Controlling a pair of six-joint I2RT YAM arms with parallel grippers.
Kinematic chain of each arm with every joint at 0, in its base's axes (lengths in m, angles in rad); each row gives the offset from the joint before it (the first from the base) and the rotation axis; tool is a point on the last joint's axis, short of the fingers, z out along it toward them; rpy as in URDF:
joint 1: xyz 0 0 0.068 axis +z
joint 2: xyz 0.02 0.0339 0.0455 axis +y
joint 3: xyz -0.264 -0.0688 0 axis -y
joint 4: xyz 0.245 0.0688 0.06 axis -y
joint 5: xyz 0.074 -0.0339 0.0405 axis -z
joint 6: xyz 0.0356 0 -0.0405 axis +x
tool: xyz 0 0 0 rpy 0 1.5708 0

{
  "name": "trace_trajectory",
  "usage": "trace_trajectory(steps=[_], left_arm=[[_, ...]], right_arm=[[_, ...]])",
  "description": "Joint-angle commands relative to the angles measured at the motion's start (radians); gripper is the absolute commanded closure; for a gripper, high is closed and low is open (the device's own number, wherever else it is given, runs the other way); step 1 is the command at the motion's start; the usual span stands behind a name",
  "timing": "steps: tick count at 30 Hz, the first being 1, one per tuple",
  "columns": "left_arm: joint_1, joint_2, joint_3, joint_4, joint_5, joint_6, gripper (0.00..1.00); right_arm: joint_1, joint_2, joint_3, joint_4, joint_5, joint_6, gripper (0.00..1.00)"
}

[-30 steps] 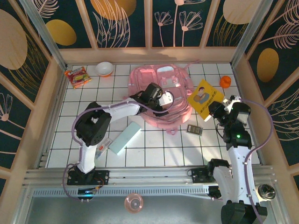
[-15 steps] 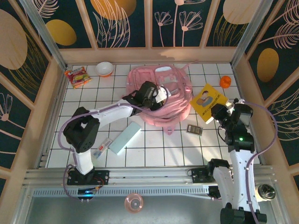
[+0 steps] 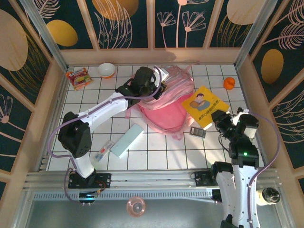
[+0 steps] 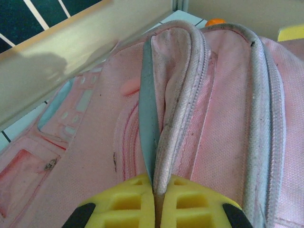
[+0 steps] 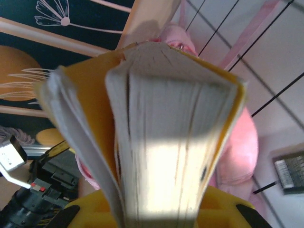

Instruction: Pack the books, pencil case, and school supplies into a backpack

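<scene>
L gripper [image 4: 154, 190] pinched tight on zip lip at far end of backpack [image 3: 164, 114], holding mouth up; R gripper [image 3: 218, 118] part-closed on near-right corner of yellow book [image 3: 205, 105], just right of backpack; opening left of book, so prob. swing left, long edge leading into gap.

backpack [image 3: 164, 116] pink | book [image 3: 204, 105] yellow, figure on cover | case [image 3: 127, 140] seemingly mint
</scene>
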Motion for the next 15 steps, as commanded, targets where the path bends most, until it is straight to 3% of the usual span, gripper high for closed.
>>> trace_trajectory(steps=[1,6,11,15], left_arm=[[0.005,-0.041,0.100,0.090,0.040,-0.074,1.00],[0.012,-0.010,0.154,0.063,0.051,-0.092,1.00],[0.019,0.012,0.179,0.064,0.095,-0.111,1.00],[0.024,0.019,0.186,0.066,0.113,-0.120,1.00]], right_arm=[[0.024,-0.028,-0.066,0.214,-0.102,0.142,1.00],[0.166,-0.011,-0.161,0.417,-0.007,0.260,1.00],[0.424,0.084,-0.242,0.621,0.264,0.362,1.00],[0.565,0.203,-0.308,0.854,0.461,0.421,1.00]])
